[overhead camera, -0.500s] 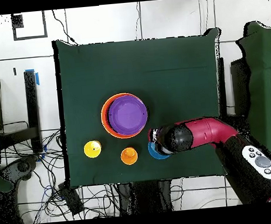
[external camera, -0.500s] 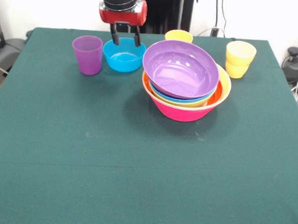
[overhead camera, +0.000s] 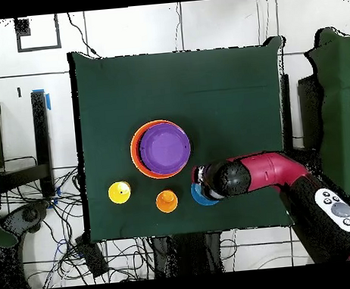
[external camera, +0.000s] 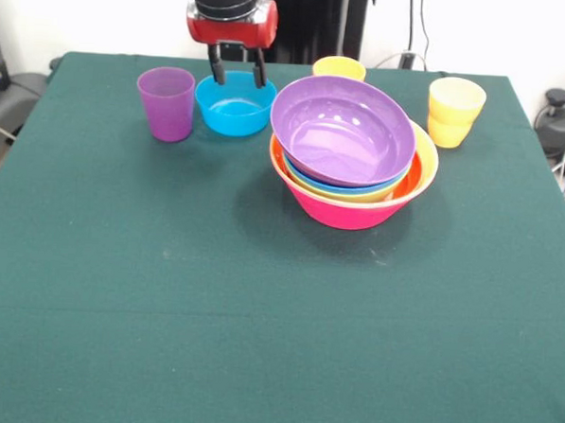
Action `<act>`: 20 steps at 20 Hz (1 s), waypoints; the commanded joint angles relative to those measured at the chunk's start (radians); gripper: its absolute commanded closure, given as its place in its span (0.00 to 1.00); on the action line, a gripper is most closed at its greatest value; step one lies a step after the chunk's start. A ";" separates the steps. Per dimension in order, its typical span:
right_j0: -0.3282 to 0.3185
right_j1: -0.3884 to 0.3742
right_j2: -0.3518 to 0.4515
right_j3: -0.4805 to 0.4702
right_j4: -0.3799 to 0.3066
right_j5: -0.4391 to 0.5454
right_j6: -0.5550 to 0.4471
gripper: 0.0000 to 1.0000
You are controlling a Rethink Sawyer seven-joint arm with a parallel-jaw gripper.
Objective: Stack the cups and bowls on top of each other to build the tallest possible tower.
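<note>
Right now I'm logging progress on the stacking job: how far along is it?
Done: the tower holds several nested bowls, with the purple bowl on top of the pink one. In hand: the open gripper hangs over the small blue bowl, not gripping it. Left: that bowl, the purple cup, the yellow cup and the orange cup, all loose on the table.

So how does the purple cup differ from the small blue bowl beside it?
The purple cup is tall, narrow and tapered; the small blue bowl is low and wide. The cup stands clear of the arm, while the open gripper hangs over the bowl's near rim. Both sit upright on the green table.
</note>
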 commanded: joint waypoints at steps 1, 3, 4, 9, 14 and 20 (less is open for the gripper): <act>-0.019 -0.091 0.086 0.060 0.021 0.027 -0.181 0.00; -0.014 -0.105 0.100 0.065 0.037 0.047 -0.174 0.00; -0.008 -0.102 0.102 0.066 0.037 0.046 -0.163 0.00; 0.002 -0.095 0.104 0.102 0.028 -0.003 -0.125 0.00; 0.025 -0.067 0.073 0.120 -0.028 -0.085 -0.074 0.00; 0.039 -0.043 0.045 0.113 -0.054 -0.118 -0.065 0.00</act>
